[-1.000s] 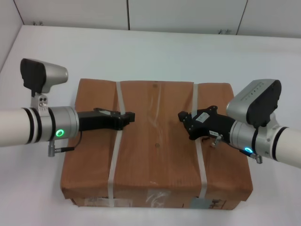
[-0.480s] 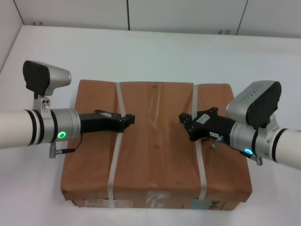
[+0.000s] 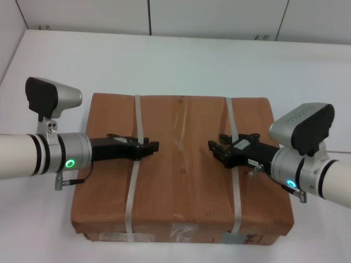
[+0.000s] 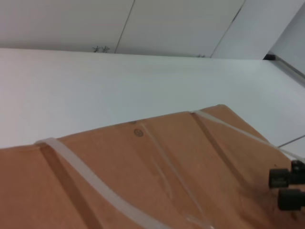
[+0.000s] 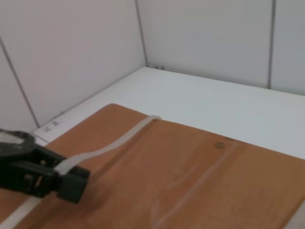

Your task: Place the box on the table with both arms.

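Observation:
The box (image 3: 184,181), flat and wrapped in brown paper with two whitish straps (image 3: 135,115), lies on the white table (image 3: 181,60). Labels show on its near side (image 3: 181,233). My left gripper (image 3: 152,146) reaches in from the left, just over the box top at the left strap. My right gripper (image 3: 213,146) reaches in from the right, over the box top beside the right strap (image 3: 229,112). The two tips face each other across the middle of the box. The left wrist view shows the box (image 4: 143,181) and the right gripper (image 4: 286,188). The right wrist view shows the box (image 5: 190,176) and the left gripper (image 5: 71,183).
The table spreads wide behind and to both sides of the box. White wall panels (image 3: 219,16) stand along its far edge. The near edge of the box is close to the bottom of the head view.
Both grippers have opened slightly and are now a little lower over the box top. The box has not moved.

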`<act>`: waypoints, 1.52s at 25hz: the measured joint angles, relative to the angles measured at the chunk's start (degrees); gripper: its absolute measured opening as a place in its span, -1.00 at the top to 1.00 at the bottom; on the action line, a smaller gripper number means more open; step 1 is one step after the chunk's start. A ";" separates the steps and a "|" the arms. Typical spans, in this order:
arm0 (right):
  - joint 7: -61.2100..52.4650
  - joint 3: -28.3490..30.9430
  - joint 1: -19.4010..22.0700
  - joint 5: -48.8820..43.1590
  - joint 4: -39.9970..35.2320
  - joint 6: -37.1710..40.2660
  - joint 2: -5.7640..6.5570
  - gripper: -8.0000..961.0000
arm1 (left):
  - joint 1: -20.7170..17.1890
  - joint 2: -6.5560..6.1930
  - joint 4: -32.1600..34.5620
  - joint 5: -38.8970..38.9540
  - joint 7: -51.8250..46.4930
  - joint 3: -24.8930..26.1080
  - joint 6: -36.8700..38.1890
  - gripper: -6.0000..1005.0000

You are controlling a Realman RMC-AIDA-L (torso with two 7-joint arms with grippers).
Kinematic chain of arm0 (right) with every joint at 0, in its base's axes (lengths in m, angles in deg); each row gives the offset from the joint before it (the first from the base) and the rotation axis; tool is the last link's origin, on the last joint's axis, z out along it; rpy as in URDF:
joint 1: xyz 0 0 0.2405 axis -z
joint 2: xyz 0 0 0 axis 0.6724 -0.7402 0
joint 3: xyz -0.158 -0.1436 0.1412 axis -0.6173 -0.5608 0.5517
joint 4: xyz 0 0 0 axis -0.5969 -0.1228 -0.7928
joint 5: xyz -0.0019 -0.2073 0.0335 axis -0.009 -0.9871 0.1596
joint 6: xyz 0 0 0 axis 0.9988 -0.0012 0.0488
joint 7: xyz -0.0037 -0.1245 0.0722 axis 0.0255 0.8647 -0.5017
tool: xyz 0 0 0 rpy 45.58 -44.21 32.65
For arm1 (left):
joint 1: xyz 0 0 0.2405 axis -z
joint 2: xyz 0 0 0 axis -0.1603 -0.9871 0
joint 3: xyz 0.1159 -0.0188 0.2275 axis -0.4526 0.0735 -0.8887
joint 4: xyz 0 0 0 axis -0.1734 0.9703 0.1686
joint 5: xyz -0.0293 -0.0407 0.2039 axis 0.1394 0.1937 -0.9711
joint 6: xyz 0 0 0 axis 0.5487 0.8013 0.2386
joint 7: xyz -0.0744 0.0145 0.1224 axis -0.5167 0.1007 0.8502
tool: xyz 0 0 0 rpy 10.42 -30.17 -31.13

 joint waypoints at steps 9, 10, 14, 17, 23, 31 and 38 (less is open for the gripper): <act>-0.10 3.77 2.39 -0.01 -0.51 0.28 0.00 -0.16 | -0.79 0.05 0.36 0.49 2.04 0.55 -0.49 0.00; -0.10 4.07 2.49 -0.01 -0.54 0.29 0.00 -0.25 | -0.83 0.05 0.37 0.50 2.06 0.59 -0.54 -0.04; 0.07 5.47 3.23 -0.02 -0.70 0.99 0.00 -0.40 | -0.88 0.05 0.43 0.57 2.22 1.01 -0.67 -0.21; 0.51 7.12 4.14 -0.02 -1.34 2.90 0.00 -0.52 | -0.93 0.05 0.50 0.84 2.71 1.67 -0.67 -0.32; 0.87 10.20 6.56 -0.02 -3.69 8.64 0.00 -0.67 | -2.40 -0.08 2.18 4.00 5.11 2.13 0.51 -0.44; 0.81 12.65 8.68 -0.64 -12.67 26.16 0.38 -0.66 | -12.91 -0.44 10.79 17.55 24.61 3.47 19.82 -0.44; -1.56 2.86 6.55 -3.07 -20.27 47.96 0.74 -0.67 | -13.63 -4.34 10.35 16.84 31.54 2.67 39.28 -0.44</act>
